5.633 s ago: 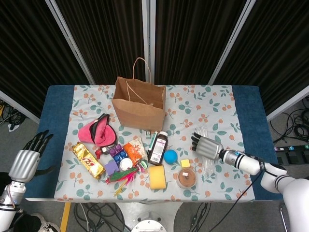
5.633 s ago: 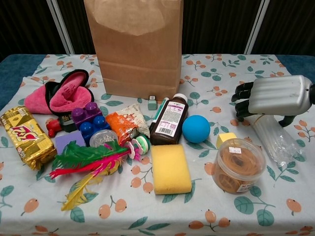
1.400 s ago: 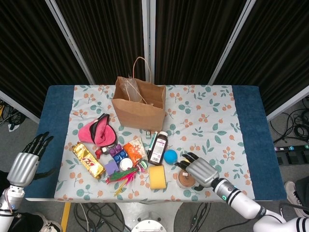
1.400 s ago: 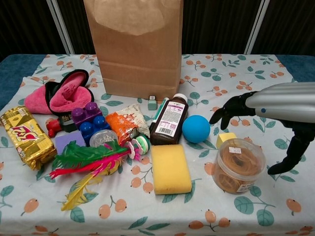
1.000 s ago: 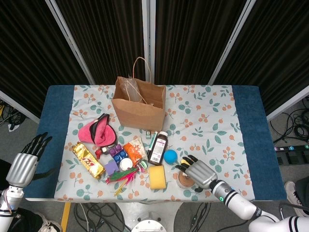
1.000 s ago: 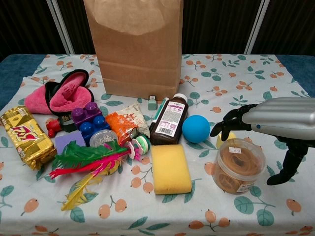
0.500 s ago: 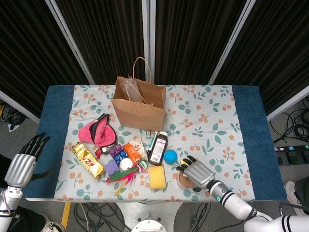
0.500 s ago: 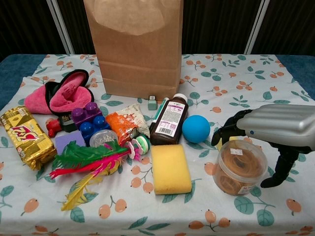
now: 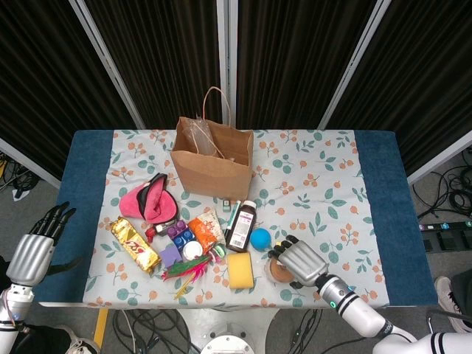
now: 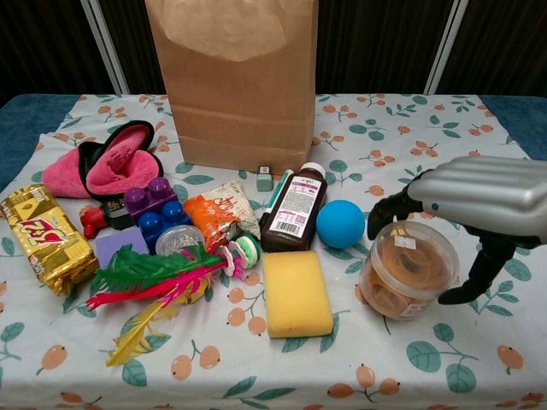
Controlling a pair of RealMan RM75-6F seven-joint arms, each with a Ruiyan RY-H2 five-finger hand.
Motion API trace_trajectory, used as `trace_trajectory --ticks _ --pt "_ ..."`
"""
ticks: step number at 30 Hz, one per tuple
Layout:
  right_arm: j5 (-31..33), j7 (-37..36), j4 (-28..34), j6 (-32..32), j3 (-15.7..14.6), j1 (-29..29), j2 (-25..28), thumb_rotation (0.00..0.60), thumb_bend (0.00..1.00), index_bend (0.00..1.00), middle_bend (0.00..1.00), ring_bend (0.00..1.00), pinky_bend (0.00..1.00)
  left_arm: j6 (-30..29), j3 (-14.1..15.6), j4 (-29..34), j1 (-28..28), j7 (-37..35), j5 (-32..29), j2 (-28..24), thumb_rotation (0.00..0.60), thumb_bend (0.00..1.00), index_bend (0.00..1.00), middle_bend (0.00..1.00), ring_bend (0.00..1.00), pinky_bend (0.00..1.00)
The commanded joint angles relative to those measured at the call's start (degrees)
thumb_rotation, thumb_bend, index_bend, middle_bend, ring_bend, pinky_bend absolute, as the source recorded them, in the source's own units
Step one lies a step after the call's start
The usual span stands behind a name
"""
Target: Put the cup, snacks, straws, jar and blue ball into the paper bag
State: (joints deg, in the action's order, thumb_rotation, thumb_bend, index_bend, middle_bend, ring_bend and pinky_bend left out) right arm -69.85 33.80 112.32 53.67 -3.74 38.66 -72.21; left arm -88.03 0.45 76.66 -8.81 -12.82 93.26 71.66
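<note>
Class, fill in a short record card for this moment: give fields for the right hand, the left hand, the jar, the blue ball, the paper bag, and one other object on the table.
right hand: grips the jar from above, fingers on one side and thumb on the other
left hand: off the table's left edge, holding nothing, fingers apart
jar: clear tub with brown contents, tilted in the right hand
blue ball: on the cloth, beside the brown bottle
paper bag: upright at the back, clear plastic showing in its mouth in the head view
yellow sponge: flat near the front edge
</note>
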Motion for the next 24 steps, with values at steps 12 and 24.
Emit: trace_trajectory --ticks 12,24 --pt "9.2 -4.0 4.1 10.4 24.5 8.5 6.6 0.600 0.18 0.43 0.40 0.26 0.20 0.1 0.6 1.2 0.0 0.3 0.8 -0.6 0.600 0.11 0.09 0.11 0.06 0.22" --pt "13.1 6.3 -20.4 12.2 30.4 24.1 -7.6 0.600 0.19 0.44 0.40 0.26 0.20 0.4 -0.1 1.4 -0.3 -0.1 0.1 -1.2 0.600 0.11 0.09 0.11 0.06 0.22"
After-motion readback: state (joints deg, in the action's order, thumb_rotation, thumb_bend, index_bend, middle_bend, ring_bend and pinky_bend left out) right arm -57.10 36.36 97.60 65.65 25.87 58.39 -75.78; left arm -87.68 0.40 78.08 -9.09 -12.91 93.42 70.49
